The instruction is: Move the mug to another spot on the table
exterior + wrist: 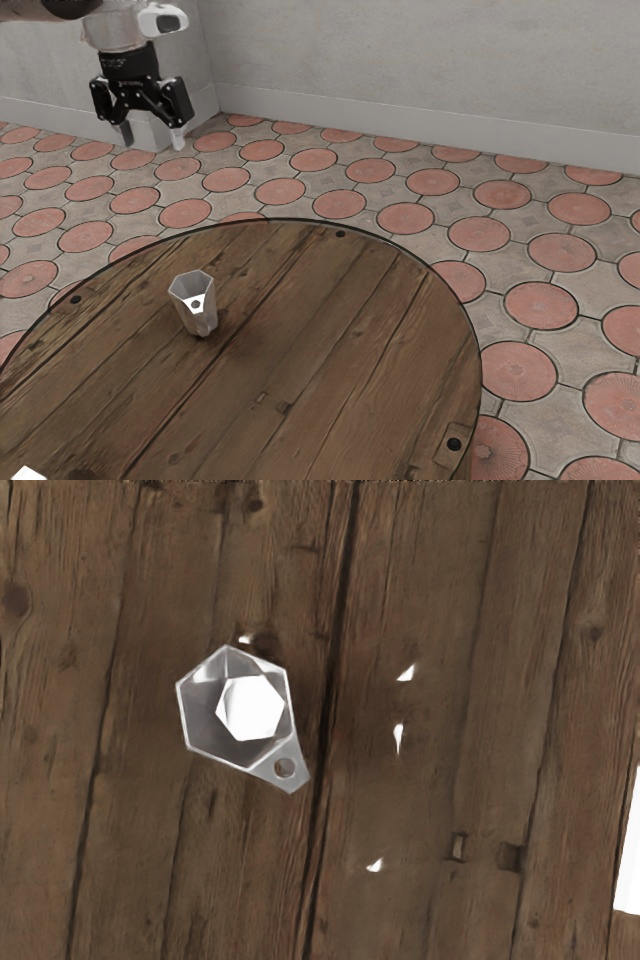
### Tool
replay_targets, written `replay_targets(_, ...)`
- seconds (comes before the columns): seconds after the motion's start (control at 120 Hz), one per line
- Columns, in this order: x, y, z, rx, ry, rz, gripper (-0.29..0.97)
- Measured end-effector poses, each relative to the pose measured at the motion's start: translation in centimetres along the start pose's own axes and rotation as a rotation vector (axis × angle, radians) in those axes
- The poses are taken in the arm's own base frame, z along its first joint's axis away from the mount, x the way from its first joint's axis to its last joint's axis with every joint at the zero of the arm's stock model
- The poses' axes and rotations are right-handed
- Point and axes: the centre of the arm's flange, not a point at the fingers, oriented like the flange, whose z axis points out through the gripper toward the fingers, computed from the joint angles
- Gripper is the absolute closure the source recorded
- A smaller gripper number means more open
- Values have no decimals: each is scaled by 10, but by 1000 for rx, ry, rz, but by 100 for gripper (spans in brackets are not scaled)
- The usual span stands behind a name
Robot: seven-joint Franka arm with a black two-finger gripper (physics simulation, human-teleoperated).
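At the upper left of the exterior view, the gripper (151, 133) hangs high with fingers spread and empty. The mug (194, 303) stands upright on the table (340, 350), left of centre. The danger I see: faceted, tapering walls. An off-centre pinch, or one catching the handle (285, 768), could twist or tip it.

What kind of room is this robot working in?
Probably a simulated room in a house: a round plank table holding a grey mug, a floor of reddish round tiles, and a plain wall.
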Motion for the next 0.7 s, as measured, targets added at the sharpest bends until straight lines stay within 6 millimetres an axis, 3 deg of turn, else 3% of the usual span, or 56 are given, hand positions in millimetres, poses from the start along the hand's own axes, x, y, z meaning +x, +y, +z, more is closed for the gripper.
replay_targets(0.083,-2,0,-1,-4,21,34,2)
replay_targets(0.2,-39,11,11,-10,16,78,2)
replay_targets(0.333,-77,65,76,-28,-60,139,2)
replay_targets(0.408,-85,79,114,-51,-84,106,2)
replay_targets(0.467,-86,90,129,-62,-80,66,2)
replay_targets(0.583,-89,96,170,-71,-74,-57,2)
replay_targets(0.7,-84,87,211,-7,-10,-163,2)
